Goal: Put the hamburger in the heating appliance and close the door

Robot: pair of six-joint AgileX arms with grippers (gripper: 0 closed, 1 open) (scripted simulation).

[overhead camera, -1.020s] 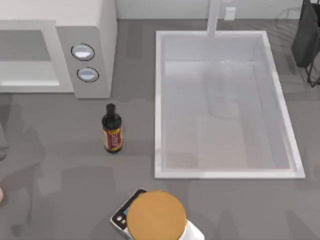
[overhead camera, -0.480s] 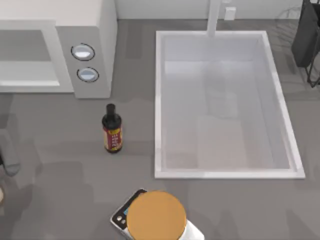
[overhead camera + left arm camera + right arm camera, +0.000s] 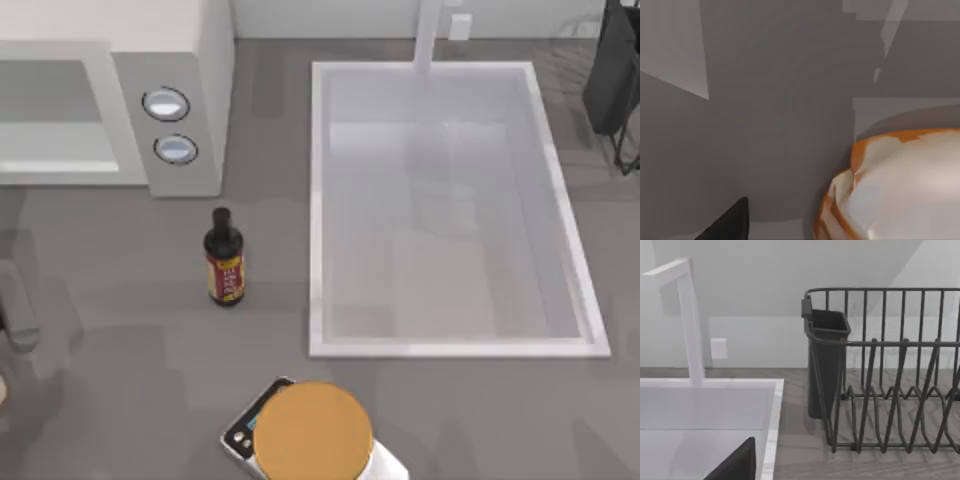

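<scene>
The microwave (image 3: 170,95) sits in the upper left of the top view, its grey inside showing beside the two knobs. Below it a dark bottle (image 3: 224,257) stands upright on the grey table (image 3: 120,340), just left of the white sink (image 3: 315,210). At the bottom edge a flat tan disc (image 3: 312,432) lies on a small scale (image 3: 243,432).

The left arm (image 3: 15,318) reaches in at the left edge. In the left wrist view the hamburger (image 3: 900,190) is at the lower right, very near the left gripper (image 3: 732,225) (spread or pressed together, I cannot tell).

The right gripper (image 3: 737,465) is parked by the sink's far corner, facing a dark dish rack (image 3: 890,370); its state cannot be told either.
</scene>
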